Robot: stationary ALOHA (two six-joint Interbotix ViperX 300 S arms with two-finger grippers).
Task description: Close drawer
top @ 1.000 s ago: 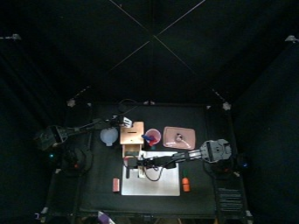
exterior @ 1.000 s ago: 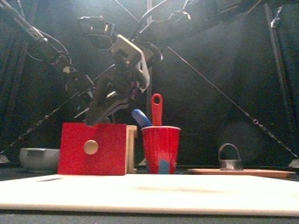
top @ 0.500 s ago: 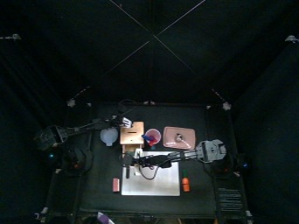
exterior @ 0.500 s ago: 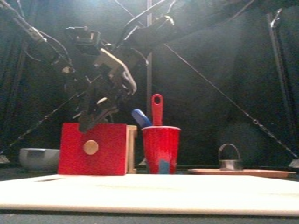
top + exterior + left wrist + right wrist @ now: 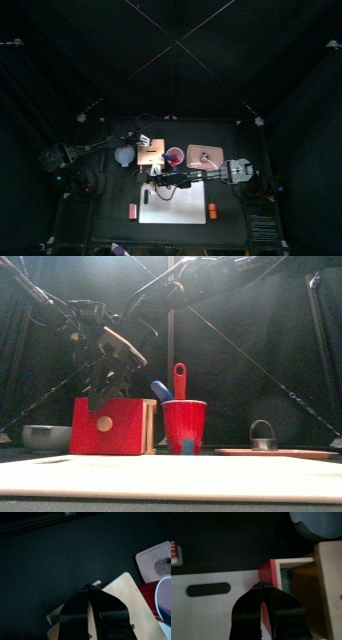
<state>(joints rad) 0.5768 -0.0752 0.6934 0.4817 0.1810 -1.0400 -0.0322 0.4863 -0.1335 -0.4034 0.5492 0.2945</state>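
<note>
While the top view keeps everything small at frame centre, the layout reads: wooden box (image 5: 154, 157) just left of the purple-red cup (image 5: 174, 155), pinkish board (image 5: 203, 156) to the right, white sheet (image 5: 175, 198) below. Left arm enters from the left, its gripper (image 5: 143, 140) over the box's upper end. Right arm reaches in from the right, its gripper (image 5: 155, 182) at the box's lower end, above the sheet's top edge. Drawer itself too small to separate here.

Front view: red drawer (image 5: 110, 426) front with round pale knob sits lower left of frame, cup with red-handled tool (image 5: 179, 378) just beside it on the right. A gripper hangs above the drawer; which arm, unclear.

Left wrist view: left gripper (image 5: 91, 588) with jaws pressed together, nothing held, over the light-tan box top (image 5: 127, 592); cup rim at right edge.

Right wrist view: right gripper (image 5: 260, 585) jaws together, empty, tips at the red drawer face (image 5: 269, 594). Drawer stands out from the box; a gap shows its inside.

Risks, as judged:
- Narrow tips meeting the face off-centre could skew the drawer so it jams.
- Push may slide the whole light box unless the left gripper braces it.
- Box shifting sideways could knock the cup.
</note>
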